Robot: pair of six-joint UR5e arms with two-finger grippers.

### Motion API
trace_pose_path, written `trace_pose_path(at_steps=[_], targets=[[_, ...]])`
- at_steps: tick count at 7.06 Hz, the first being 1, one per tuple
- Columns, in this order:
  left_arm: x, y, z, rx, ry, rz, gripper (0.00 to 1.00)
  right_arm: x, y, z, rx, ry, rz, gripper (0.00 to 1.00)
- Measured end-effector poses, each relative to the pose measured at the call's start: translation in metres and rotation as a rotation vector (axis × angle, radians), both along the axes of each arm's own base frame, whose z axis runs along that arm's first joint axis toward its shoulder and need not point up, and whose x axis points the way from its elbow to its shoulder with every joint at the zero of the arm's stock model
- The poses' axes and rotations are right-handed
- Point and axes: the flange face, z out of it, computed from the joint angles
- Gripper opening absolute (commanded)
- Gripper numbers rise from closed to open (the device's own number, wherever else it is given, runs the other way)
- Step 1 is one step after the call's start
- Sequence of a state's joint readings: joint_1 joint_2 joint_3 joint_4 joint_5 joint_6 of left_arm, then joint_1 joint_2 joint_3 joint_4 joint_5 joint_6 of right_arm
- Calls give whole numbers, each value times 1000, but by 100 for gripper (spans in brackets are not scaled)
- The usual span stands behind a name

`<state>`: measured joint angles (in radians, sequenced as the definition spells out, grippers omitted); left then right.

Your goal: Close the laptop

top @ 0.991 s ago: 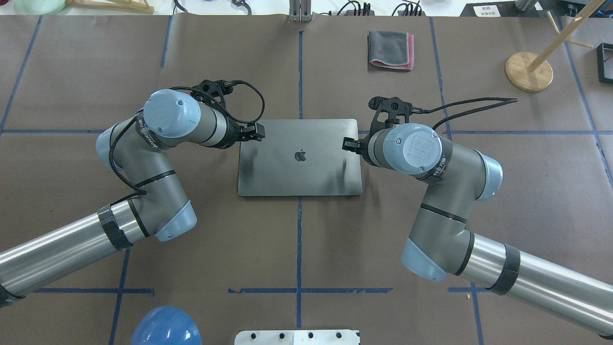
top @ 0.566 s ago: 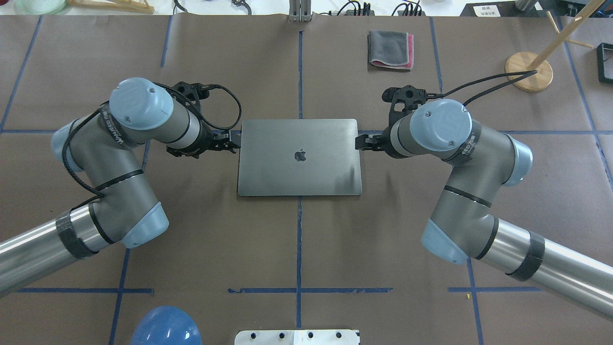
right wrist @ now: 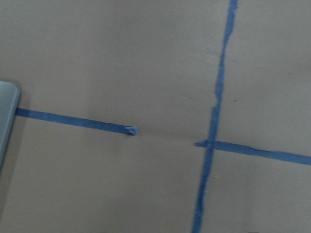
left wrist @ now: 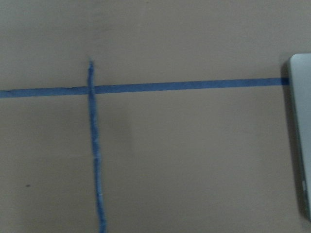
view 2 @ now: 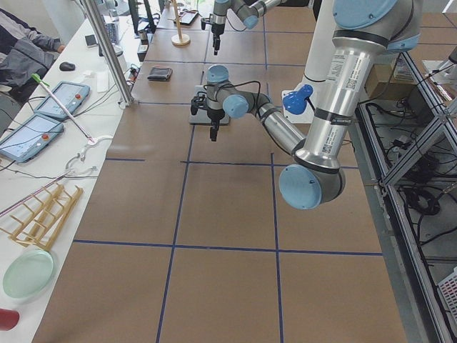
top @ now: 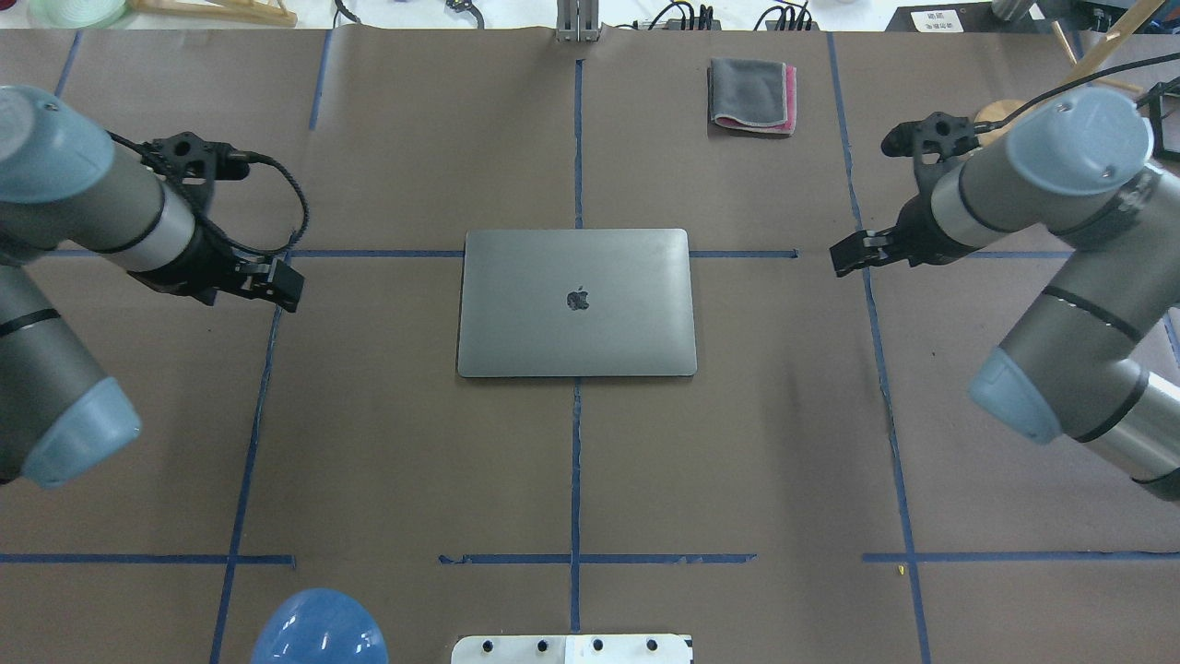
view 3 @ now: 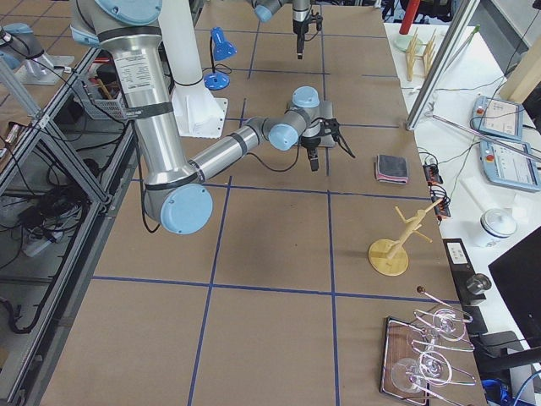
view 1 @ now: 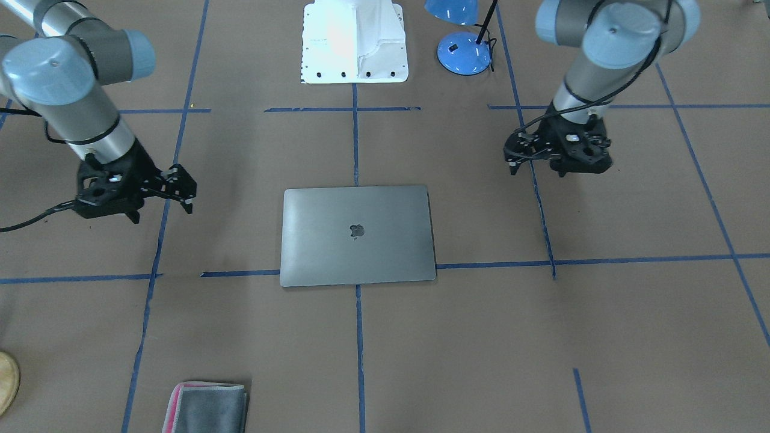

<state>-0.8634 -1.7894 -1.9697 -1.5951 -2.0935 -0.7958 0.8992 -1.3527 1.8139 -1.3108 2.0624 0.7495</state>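
The space-grey laptop [top: 577, 302] lies closed and flat at the table's middle, apple logo up; it also shows in the front view [view 1: 358, 234]. Its edge shows at the right of the left wrist view [left wrist: 301, 136] and at the left of the right wrist view [right wrist: 6, 121]. My left gripper [top: 288, 286] hangs over bare table well left of the laptop, jaws wide open and empty; in the front view it [view 1: 511, 163] is on the right. My right gripper [top: 841, 258] hangs well right of the laptop, jaws wide open and empty; in the front view it [view 1: 185, 191] is on the left.
A folded grey cloth with a pink edge [top: 751, 95] lies at the far side. A wooden stand [top: 1019, 136] is at the far right. A blue lamp [top: 318, 632] and the white robot base [view 1: 354, 42] are at the near edge.
Both grippers have moved outward, away from the laptop's side edges: the left one to the left, the right one to the right. The laptop has stayed closed and still.
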Motion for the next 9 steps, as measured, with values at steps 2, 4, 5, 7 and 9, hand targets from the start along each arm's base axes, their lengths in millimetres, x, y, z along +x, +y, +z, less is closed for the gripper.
trace_pose_path(at_steps=[2, 4, 5, 7, 9], targets=[[-106, -9, 65, 56, -57, 101, 99, 97, -12, 58, 40, 63, -99, 99], [-212, -17, 118, 43, -93, 129, 99, 192, -8, 110, 48, 118, -183, 99], [-262, -17, 141, -38, -69, 87, 99, 235, 1, 134, 22, 133, -198, 99], [-324, -2, 194, -129, -19, 73, 99, 308, 29, 176, -101, 145, -159, 99], [-338, 39, 243, -196, -6, 92, 99, 330, 67, 215, -201, 143, -136, 99]])
